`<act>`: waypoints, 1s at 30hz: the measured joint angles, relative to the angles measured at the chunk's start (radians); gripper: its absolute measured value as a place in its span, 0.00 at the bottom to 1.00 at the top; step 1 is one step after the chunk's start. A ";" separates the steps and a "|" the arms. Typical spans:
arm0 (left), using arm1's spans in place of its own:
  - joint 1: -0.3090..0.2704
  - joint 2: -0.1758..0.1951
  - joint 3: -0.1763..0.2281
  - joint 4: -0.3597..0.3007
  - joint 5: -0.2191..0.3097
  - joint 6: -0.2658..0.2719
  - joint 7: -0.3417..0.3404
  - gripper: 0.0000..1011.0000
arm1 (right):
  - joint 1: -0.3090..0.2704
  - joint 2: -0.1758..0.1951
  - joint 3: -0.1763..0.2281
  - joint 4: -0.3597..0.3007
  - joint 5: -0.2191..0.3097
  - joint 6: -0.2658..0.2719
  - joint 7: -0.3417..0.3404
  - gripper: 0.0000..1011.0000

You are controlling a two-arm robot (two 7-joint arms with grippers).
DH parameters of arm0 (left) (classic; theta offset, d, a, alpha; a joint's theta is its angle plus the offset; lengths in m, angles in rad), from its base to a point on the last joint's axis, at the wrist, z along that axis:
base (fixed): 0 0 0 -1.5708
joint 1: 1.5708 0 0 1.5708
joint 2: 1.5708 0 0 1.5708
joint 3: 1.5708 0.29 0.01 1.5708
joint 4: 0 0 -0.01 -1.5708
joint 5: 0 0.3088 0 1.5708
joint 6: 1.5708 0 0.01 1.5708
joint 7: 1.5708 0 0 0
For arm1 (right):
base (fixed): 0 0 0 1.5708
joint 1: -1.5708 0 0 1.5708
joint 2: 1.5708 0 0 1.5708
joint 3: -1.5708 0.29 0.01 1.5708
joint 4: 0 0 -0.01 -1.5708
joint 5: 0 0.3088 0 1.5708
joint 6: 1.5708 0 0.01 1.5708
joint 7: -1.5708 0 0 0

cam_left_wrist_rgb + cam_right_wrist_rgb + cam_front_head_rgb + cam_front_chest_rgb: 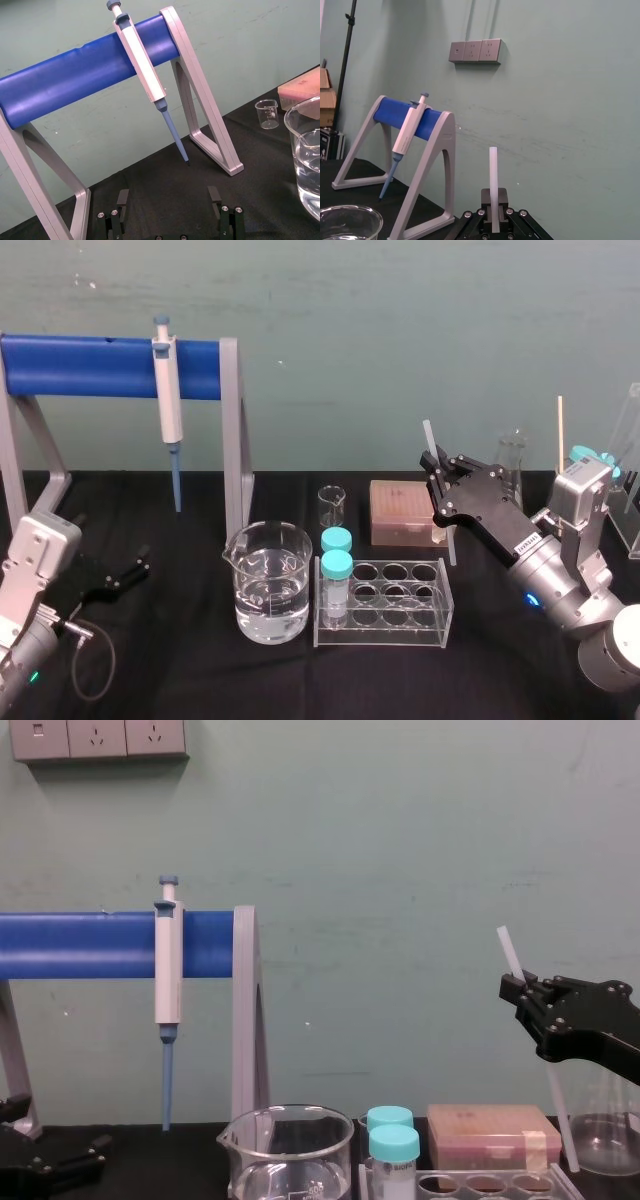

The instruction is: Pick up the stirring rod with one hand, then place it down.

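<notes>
Stirring rod (pixel 449 540) is pinched in my right hand (pixel 438 472), fingers pressed together on its upper part. Its long axis is nearly upright and tilted. In the chest view, rod (pixel 560 1120) has its top leaning to my left and its lower end to my right. A short top piece sticks up above the fingers and the longer part hangs below. Lower end is low by the tip box (pixel 402 512) and the back right corner of the tube rack (pixel 383 605); can't tell if it touches the table cover (pixel 180 660).

Right wrist view: rod (pixel 493 170) rises straight out between the two black fingers (pixel 485 200). Rod is thin, straight, milky white, see-through plastic or glass.

Just beside it on the right is a clear glass flask (pixel 512 465). The rack is clear plastic with round holes and holds two vials with teal caps (pixel 336 565) at its left end. Left of the rack is a big glass beaker (pixel 268 580), partly full of water. A small empty beaker (pixel 332 507) stands behind it.

Far left is a stand with grey legs and a blue bar (pixel 90 365). A white pipette with a blue tip (pixel 168 390) hangs on it.

My left hand (pixel 110 560) sits low at the left near the stand. Its fingers (pixel 122 197) are spread and hold nothing.
</notes>
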 joint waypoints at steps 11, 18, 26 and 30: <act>0.000 0.000 0.000 0.000 0.000 0.000 0.000 0.99 | 0.000 0.000 0.000 0.000 0.000 0.000 0.000 0.07; 0.000 0.000 0.000 0.000 0.000 0.000 0.000 0.99 | 0.000 0.000 0.000 0.000 0.000 0.000 0.000 0.07; 0.000 0.000 0.000 0.000 0.000 0.000 0.000 0.99 | 0.000 0.000 0.000 0.000 0.000 0.000 0.000 0.07; 0.000 0.000 0.000 0.000 0.000 0.000 0.000 0.99 | 0.000 0.000 0.000 0.000 0.000 0.000 0.000 0.07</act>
